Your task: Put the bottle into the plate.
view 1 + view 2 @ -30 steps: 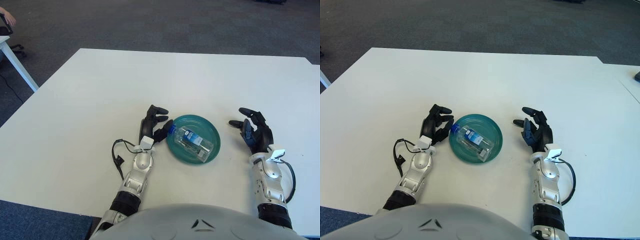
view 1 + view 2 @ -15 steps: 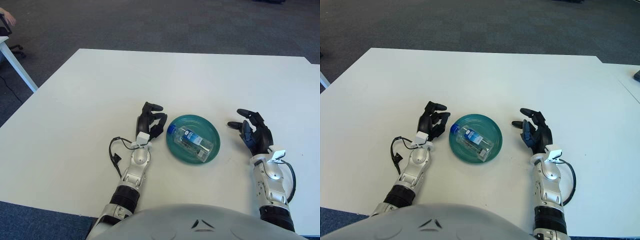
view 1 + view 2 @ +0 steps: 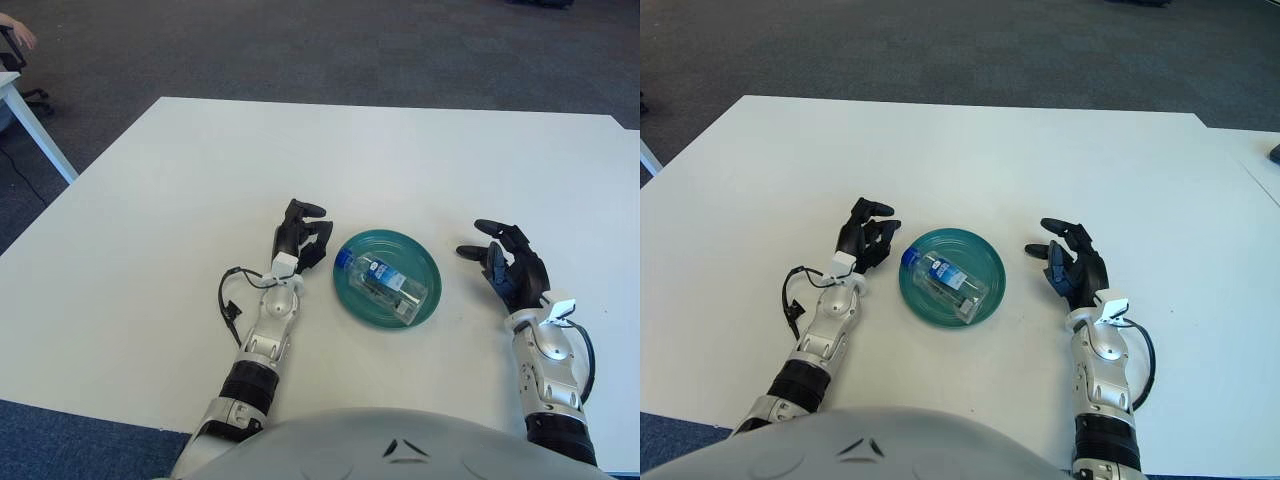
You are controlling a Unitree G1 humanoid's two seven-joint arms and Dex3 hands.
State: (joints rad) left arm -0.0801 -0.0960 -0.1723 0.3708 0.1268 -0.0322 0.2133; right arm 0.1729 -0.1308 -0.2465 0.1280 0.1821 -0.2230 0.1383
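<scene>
Bottle lies on its side inside the plate, cap end toward the robot's left, base toward the near-right rim. It's clear w/ a blue-and-white label. Plate is teal, round, sits on the white table roughly btwn the two hands.

Left hand is just left of the plate, near its rim but not touching the bottle. Fingers are loosely curled, partly apart, holding nothing. A thin black cable loops off the left wrist onto the table.

Right hand shows to the right of the plate, clearly apart from it, w/ a strip of bare table btwn them. Fingers spread, thumb pointing toward the plate; holds nothing. Left hand rests on the table surface; can't tell whether the right hand does.

Dark carpet lies beyond the far table edge. Leg of a second white table shows at upper left.
</scene>
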